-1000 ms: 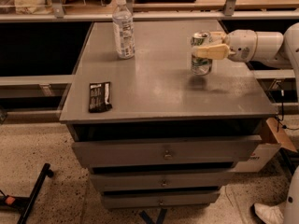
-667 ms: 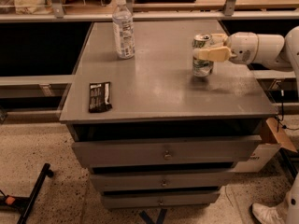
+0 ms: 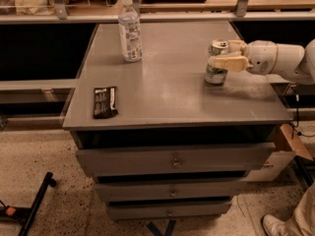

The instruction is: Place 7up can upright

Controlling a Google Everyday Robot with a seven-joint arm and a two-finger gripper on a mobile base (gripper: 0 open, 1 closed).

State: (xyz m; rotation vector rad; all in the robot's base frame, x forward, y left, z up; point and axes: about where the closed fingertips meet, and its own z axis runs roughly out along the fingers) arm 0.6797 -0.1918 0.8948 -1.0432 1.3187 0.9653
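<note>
The 7up can [image 3: 215, 73] stands upright on the drawer cabinet's top [image 3: 167, 90], its green print unreadable. Reaching in level from the right, the gripper [image 3: 220, 53] pinches the can's upper part.

Cream jaws on green-white 7up can [image 3: 215, 75]

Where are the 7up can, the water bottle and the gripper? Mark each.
7up can [image 3: 215, 75]: camera view, lower body, below the fingers.
water bottle [image 3: 130, 36]: camera view, label, at back left.
gripper [image 3: 221, 54]: camera view, between fingers closed on the can, right side.
</note>
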